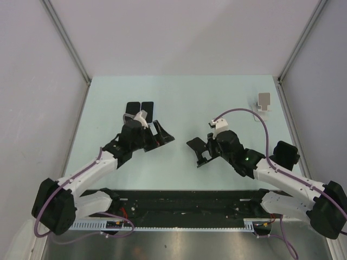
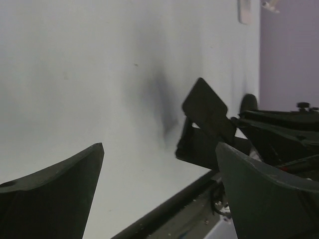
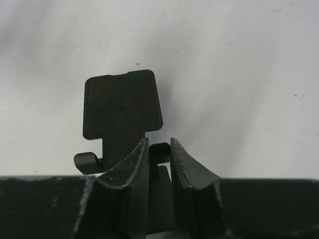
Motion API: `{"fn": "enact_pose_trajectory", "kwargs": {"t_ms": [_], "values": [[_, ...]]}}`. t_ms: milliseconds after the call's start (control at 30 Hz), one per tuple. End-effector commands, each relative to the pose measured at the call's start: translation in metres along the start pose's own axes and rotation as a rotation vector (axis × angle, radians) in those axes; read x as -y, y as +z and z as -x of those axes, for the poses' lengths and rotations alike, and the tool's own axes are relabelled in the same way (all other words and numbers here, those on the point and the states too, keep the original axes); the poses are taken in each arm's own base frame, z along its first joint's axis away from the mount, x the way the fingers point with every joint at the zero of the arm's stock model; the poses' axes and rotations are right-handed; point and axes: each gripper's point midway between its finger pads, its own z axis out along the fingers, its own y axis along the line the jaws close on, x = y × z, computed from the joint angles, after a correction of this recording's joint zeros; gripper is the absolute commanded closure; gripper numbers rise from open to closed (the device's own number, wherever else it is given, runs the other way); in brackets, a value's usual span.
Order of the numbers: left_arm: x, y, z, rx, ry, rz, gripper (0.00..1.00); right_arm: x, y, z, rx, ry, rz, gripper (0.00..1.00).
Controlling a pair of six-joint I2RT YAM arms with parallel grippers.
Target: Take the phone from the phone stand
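Note:
The black phone stand (image 3: 122, 109) is held up off the table with nothing on its back plate. My right gripper (image 3: 159, 142) is shut on the stand's base from behind; in the top view the right gripper (image 1: 205, 150) holds the stand (image 1: 195, 145) at table centre. Two flat black objects lie on the table behind my left wrist, partly hidden by it. My left gripper (image 1: 161, 138) is open and empty, pointing toward the stand. The left wrist view shows the left gripper (image 2: 159, 149) wide open, with the stand (image 2: 205, 112) ahead.
A small white-and-grey stand (image 1: 264, 101) sits at the far right of the table, also in the left wrist view (image 2: 244, 10). Grey walls enclose the table. The black base rail (image 1: 184, 208) runs along the near edge.

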Motion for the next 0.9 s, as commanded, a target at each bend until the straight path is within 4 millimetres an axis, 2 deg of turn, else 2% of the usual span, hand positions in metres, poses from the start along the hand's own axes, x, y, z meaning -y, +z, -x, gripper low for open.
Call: {"fn": "enact_pose_trajectory", "kwargs": {"t_ms": [0,167,333,533,600,767,867], "values": [[0.070,0.006,-0.001,-0.022,-0.118,-0.269,0.00,-0.019,-0.009,0.039,0.140,0.057,0.070,1.00],[0.069,0.034,-0.012,-0.090,-0.172,-0.242,0.00,-0.027,-0.011,0.046,0.168,0.069,0.100,1.00],[0.067,0.049,-0.021,-0.129,-0.209,-0.233,0.07,-0.034,-0.013,0.051,0.188,0.075,0.123,1.00],[0.078,0.054,-0.028,-0.168,-0.230,-0.273,0.22,-0.038,-0.014,0.053,0.194,0.086,0.136,1.00],[0.081,0.054,-0.029,-0.174,-0.234,-0.282,0.28,-0.041,-0.015,0.060,0.222,0.095,0.147,1.00],[0.085,0.053,-0.027,-0.171,-0.241,-0.302,0.45,-0.045,-0.014,0.061,0.225,0.101,0.161,1.00],[0.086,0.054,-0.027,-0.171,-0.247,-0.304,0.52,-0.048,-0.015,0.061,0.227,0.099,0.174,1.00]]}}
